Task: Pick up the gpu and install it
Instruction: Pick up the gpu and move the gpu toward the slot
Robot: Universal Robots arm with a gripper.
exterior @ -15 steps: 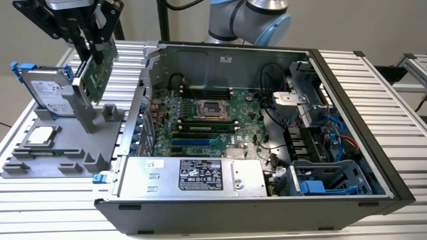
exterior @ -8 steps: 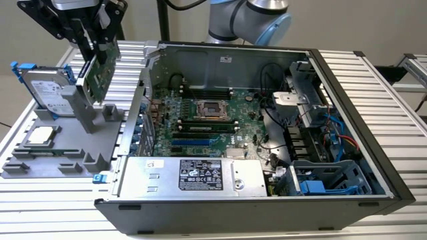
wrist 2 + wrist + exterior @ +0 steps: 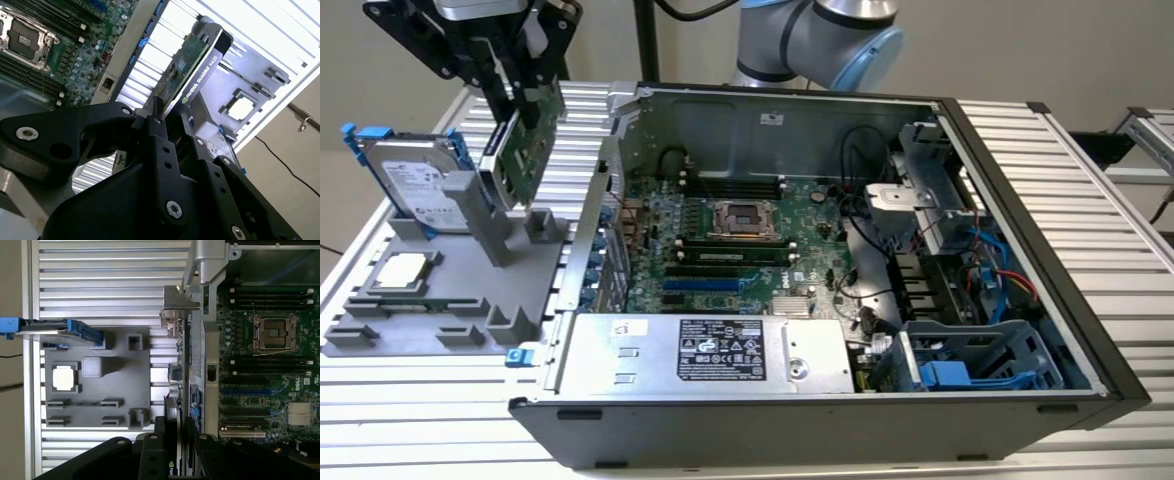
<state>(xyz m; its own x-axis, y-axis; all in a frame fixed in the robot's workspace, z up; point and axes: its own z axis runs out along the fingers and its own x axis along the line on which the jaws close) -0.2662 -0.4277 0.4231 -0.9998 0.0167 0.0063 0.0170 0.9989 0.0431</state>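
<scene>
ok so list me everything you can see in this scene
gpu: one, green board with black shroud, clamped in the gripper over the fixture
hard drive: one, silver with blue rails, standing on edge in the fixture
processor chip: one, silver, flat in a fixture pocket
fixture: one, grey, on the table at the exterior view's left of the case
computer case: one, dark, side open, on the table
motherboard: one, green, inside the case
power supply: one, silver, along the case's near wall
table: one, silver slats
arm: one, silver and light blue, behind the case
gripper: one, black, shut on the gpu
</scene>
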